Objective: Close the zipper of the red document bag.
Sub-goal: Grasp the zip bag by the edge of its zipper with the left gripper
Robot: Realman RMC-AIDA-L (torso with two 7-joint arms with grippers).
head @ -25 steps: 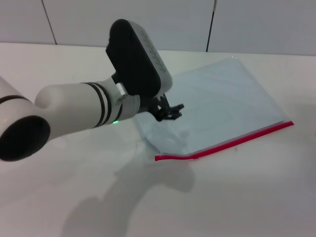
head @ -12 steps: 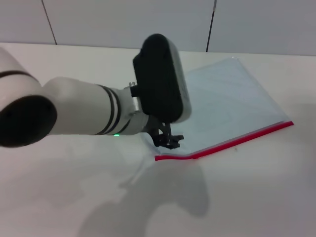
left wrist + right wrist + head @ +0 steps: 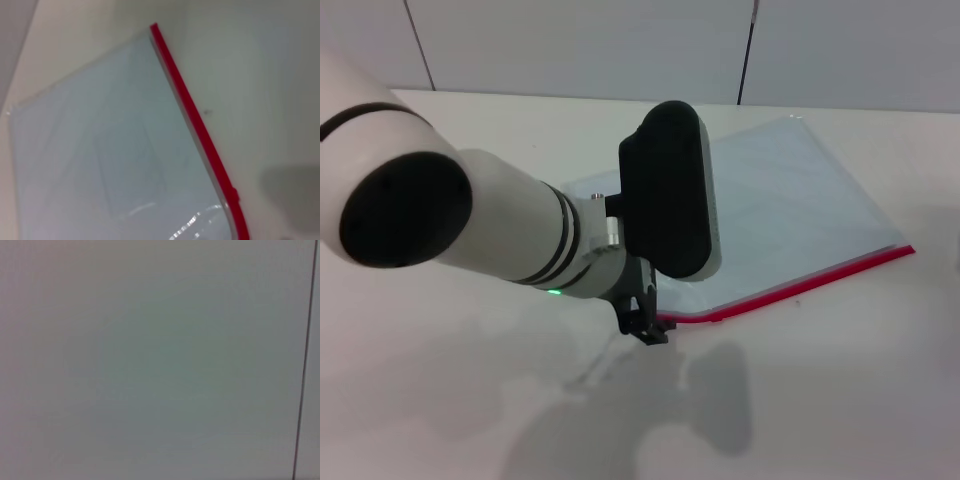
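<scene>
A: What's the bag [image 3: 790, 215] like?
B: Flat, translucent, pale blue-grey plastic on a smooth white table [image 3: 450, 400]; the zipper [image 3: 800, 285] — a thin red strip — edges its near side, running from near-left to far-right.
A: And the left gripper [image 3: 645, 325]?
B: At the strip's left end, at the bag's corner; I cannot tell its finger state; bare table lies to its near left.

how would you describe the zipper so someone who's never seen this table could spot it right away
On the white table lies one flat, translucent pale blue pouch, the red document bag. Along its long edge nearest the robot runs the zipper, a thin bright red strip. It is the only red thing in view, and the left gripper sits at its left end.
</scene>
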